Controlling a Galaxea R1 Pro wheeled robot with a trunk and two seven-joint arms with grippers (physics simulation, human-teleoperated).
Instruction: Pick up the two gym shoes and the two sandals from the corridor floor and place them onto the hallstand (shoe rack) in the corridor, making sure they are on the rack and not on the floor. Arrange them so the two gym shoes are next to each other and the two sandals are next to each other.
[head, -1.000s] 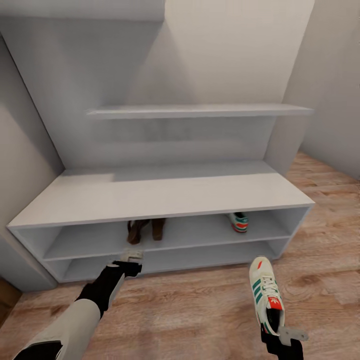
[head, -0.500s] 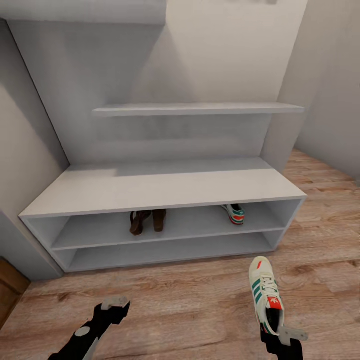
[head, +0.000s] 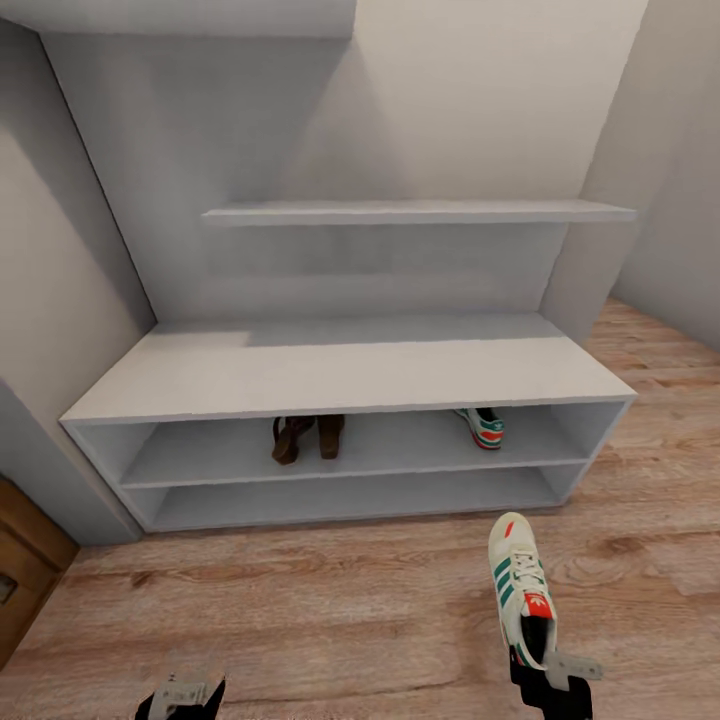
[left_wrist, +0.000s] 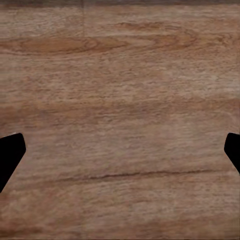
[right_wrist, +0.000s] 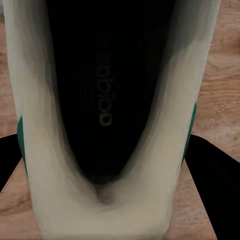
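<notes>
The hallstand (head: 350, 372) is a wide low white bench with two open shelf levels. On its upper shelf the two sandals (head: 306, 437) lie side by side, left of the middle. One gym shoe (head: 483, 426) rests on the same shelf toward the right end. The other gym shoe (head: 519, 588) hangs over the corridor floor (head: 330, 610) in front of the bench's right part. My right gripper (head: 546, 667) is shut on its heel; the right wrist view looks into its dark insole (right_wrist: 105, 100), with a black finger (right_wrist: 212, 170) on either side. My left gripper (head: 181, 696) is low over the bare floor (left_wrist: 120, 75), open.
A long floating shelf (head: 420, 212) hangs on the pale wall above the bench. A brown wooden panel (head: 25, 565) stands at the left, beside the bench's end. Walls close in on both sides, and open plank floor lies between me and the bench.
My left arm has pulled back from the upper shelf near the sandals, down to the view's lower edge. The view has shifted a little. The right gripper still holds the shoe in about the same place.
</notes>
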